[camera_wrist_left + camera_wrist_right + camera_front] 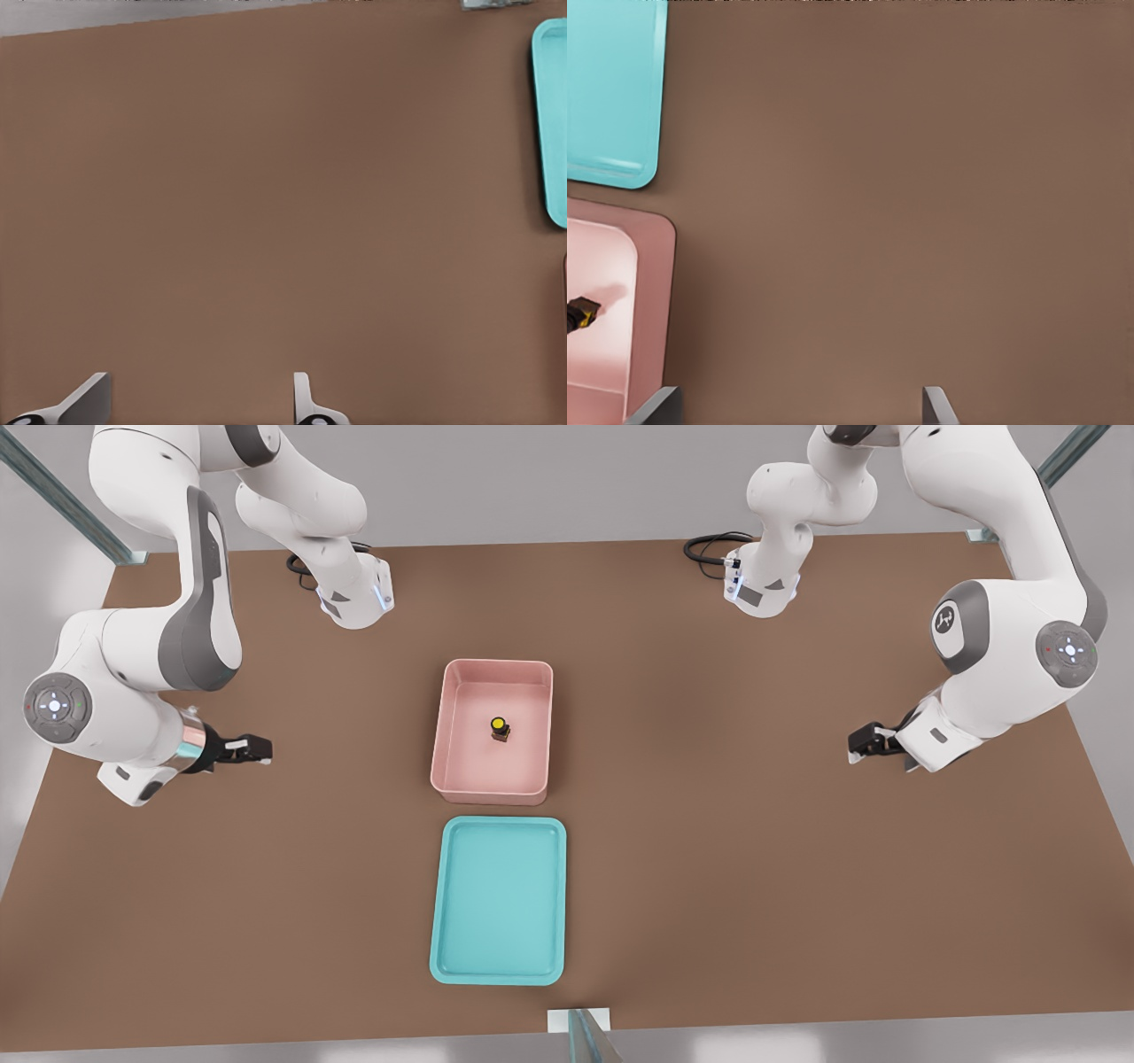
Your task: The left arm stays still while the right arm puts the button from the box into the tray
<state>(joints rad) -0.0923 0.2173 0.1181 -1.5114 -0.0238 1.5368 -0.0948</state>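
Note:
The tiny yellow-capped button [500, 727] stands upright near the middle of the pale pink box [489, 793]. The turquoise tray [500, 903] lies just in front of the box and holds nothing. My gripper [252, 748] hovers over bare table far to the front view's left of the box, pointing toward it, open and holding nothing. In the right wrist view the gripper [799, 403] shows two fingertips [663, 403] wide apart. That view also catches a box wall [651, 310], the button [580, 312] at the frame edge, and a tray corner [611, 88].
The parked arm [974, 655] hangs over the front view's right side of the brown table [753, 868]. Both arm bases and black cables [709, 545] sit at the back edge. A metal post [580, 1032] stands at the front edge. The tray's edge [554, 115] shows in the left wrist view.

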